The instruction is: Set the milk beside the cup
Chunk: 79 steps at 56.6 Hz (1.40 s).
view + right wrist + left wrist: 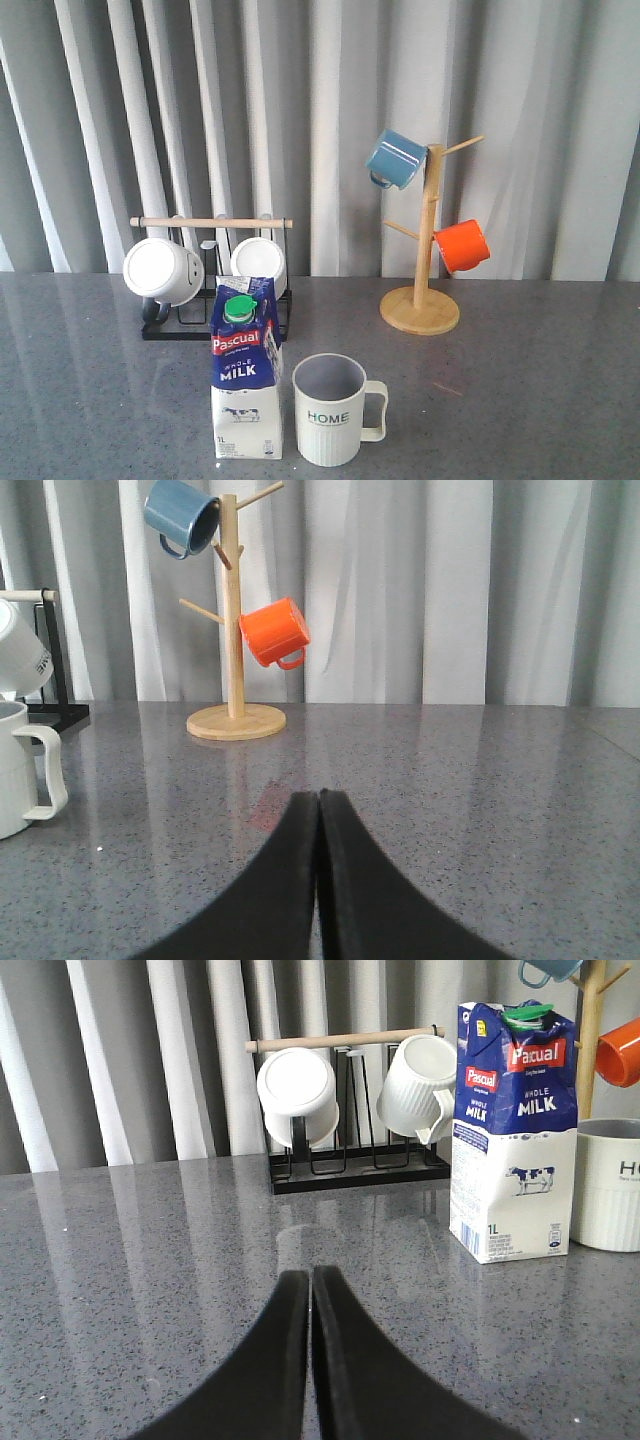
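Status check, front view: the milk carton (246, 375) stands upright on the grey speckled table (520, 400), green cap up, "Pascual" and "MILK" lettering facing the camera. The HOME mug (331, 410) stands upright just beside it on the carton's right, handle pointing away from the carton. A narrow gap shows between the two; they look apart, not touching. Left wrist view agrees: carton and mug rim side by side, near each other.

Left gripper (310, 1285): fingers pressed together, nothing between them, low over bare table and well apart from the carton. Right gripper (320, 805): likewise clenched on nothing, over bare table to the right of the mug. Neither arm appears in the front view.

Background, not involved: black rack with wooden bar (212, 222) holding two plain white mugs (163, 271) on their sides; wooden mug tree (424, 250) carrying a blue mug (396, 158) and an orange mug (462, 245).

Judgement: the placement looks done. The carton is released, stable, and adjacent to the correct mug. Nothing visible remains except, possibly, parking the arms. No tilt or overhang suggests a tipping risk.
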Motion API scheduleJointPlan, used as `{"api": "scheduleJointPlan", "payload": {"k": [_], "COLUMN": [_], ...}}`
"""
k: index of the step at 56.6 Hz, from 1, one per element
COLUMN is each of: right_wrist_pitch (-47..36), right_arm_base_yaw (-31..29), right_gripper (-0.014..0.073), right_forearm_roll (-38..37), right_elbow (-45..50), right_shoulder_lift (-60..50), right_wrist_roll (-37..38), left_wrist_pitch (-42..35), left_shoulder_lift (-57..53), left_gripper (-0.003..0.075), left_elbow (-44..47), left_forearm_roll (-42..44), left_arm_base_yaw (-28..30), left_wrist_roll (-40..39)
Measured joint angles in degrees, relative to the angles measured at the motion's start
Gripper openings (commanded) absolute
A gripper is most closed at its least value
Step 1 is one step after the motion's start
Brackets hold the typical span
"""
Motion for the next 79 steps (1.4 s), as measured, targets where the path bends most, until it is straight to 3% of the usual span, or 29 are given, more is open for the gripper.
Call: {"api": "scheduleJointPlan", "payload": {"k": [42,59,79], "right_wrist_pitch": [0.9,1.1,1.1], "right_arm_base_yaw": [0.0,0.0,-3.9], "right_gripper": [-0.0008,-0.0008,-0.0008], "right_forearm_roll": [-1.2,6.9,7.8], "right_elbow": [0.0,0.0,0.0], "right_shoulder_lift": [0.0,0.0,0.0], "right_wrist_roll": [0.0,-5.6,-6.5], "left_wrist_pitch": [0.0,0.0,0.0], "left_shoulder_lift": [0.0,0.0,0.0], "left_gripper": [-0.0006,-0.0006,-0.0006], "left_elbow": [0.0,0.0,0.0], "left_forearm_roll": [0.0,0.0,0.0], "left_arm_base_yaw": [0.0,0.0,0.0], "left_wrist_roll": [0.0,0.0,0.0]}}
